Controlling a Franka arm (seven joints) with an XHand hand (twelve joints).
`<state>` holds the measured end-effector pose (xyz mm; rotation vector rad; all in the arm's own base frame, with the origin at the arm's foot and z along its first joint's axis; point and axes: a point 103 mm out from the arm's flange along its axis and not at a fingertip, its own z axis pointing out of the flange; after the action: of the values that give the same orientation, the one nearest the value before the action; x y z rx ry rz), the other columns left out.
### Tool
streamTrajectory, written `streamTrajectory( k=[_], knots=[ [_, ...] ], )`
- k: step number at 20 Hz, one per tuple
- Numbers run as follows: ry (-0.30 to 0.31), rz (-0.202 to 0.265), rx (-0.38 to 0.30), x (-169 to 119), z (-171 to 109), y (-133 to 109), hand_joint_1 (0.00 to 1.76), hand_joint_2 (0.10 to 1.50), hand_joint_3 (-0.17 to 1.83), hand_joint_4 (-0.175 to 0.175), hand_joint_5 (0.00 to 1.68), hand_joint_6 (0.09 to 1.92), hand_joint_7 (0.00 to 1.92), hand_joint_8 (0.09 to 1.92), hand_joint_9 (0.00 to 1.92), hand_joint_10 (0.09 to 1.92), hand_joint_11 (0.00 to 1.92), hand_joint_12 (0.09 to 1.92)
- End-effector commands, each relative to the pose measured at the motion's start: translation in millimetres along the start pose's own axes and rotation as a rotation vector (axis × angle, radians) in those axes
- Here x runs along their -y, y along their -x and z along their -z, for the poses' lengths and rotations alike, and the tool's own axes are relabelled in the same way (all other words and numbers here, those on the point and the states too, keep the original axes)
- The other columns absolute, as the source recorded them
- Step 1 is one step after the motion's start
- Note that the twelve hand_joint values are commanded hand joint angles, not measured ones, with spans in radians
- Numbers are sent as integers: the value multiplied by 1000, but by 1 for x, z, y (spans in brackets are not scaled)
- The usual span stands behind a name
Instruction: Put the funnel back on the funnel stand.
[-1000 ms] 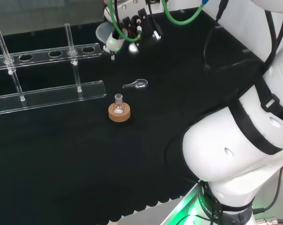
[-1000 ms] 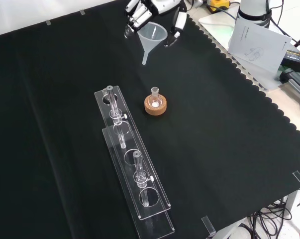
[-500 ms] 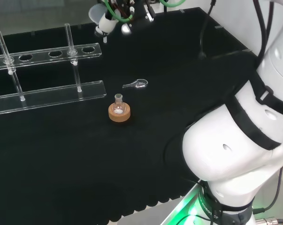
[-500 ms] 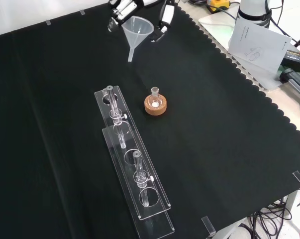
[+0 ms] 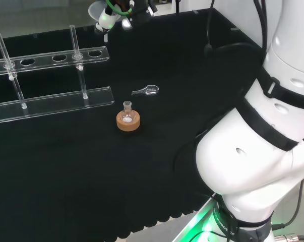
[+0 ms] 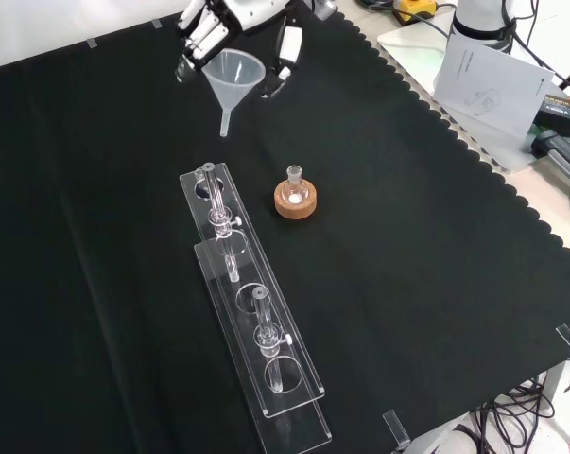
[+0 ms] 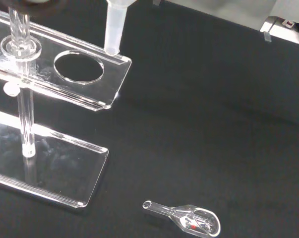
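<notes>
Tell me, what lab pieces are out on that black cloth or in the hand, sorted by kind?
Funnel, in the hand: 1
Clear funnel stand: 1
Small flask on a cork ring: 1
Small glass scoop: 1
Total: 4

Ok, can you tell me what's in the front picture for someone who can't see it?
At the top, the robot's hand holds a clear funnel above the black cloth, near the far end of a clear funnel stand. A small flask sits on a cork ring beside the stand.
</notes>
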<state>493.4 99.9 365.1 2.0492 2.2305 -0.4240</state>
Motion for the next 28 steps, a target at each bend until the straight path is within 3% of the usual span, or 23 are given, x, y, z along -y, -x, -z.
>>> streamTrajectory(
  k=[1,13,28],
  knots=[
    [-25,46,-1,-33,-11,-4,751,815,501,-62,523,87,532,733,928,556,503,1309],
    [-44,83,11,-55,-21,-20,749,815,501,-61,531,87,533,733,928,557,505,1309],
    [-70,90,11,-64,-37,-24,749,816,501,-59,549,87,535,732,930,557,507,1308]
  ],
)
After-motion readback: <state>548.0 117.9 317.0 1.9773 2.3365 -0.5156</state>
